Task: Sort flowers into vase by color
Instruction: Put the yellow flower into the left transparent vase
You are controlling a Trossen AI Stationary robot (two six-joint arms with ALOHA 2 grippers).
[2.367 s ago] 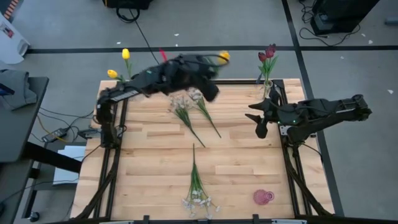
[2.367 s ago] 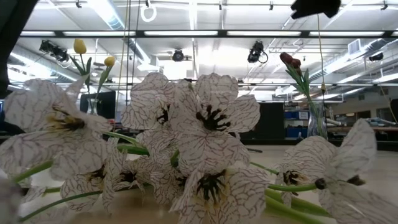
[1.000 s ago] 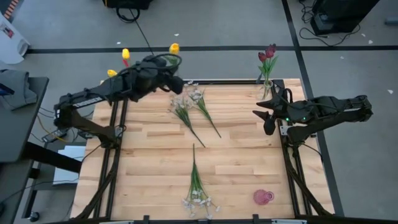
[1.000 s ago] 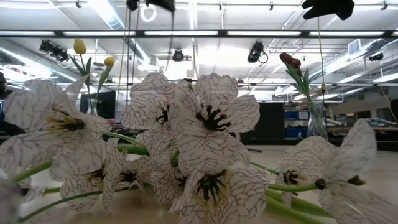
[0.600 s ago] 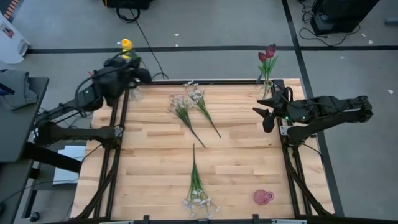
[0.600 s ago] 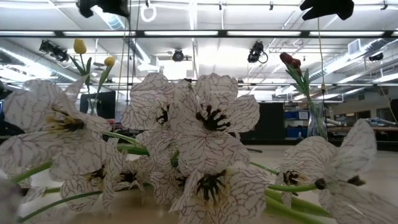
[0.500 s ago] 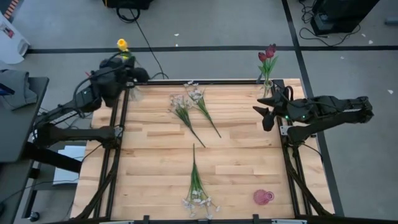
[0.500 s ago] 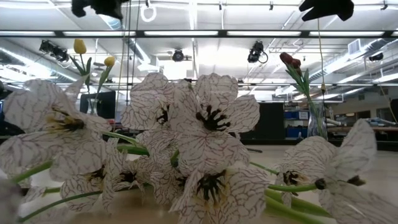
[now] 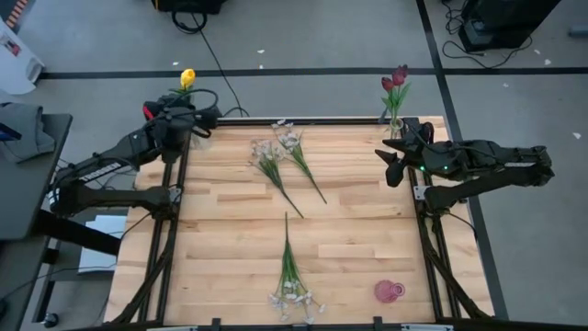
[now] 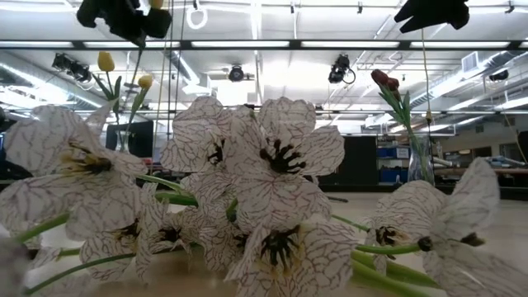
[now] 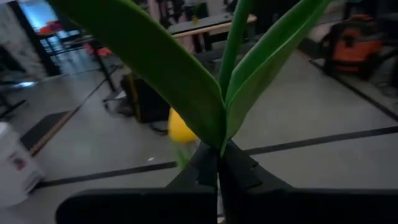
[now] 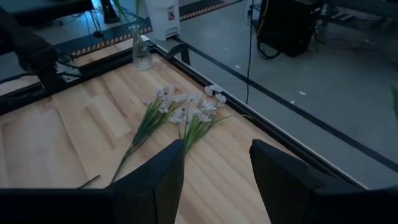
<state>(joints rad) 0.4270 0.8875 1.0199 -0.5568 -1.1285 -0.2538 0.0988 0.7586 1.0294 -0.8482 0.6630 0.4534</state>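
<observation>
Left gripper [image 9: 186, 122] at far-left desk [image 9: 230, 230] corner, jaws clenched on yellow tulip [image 9: 186, 78] stem; right gripper [image 9: 390, 163] hovers, jaws released.

Left tool [image 9: 191, 118] clamped tight at far-left corner; right tool [image 9: 390, 165] agape.

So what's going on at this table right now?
The left gripper is shut on a yellow tulip at the table's far left corner, over the vase there. The right gripper waits open near the dark red tulips in their vase. Whitish sprays lie unsorted on the table.
</observation>
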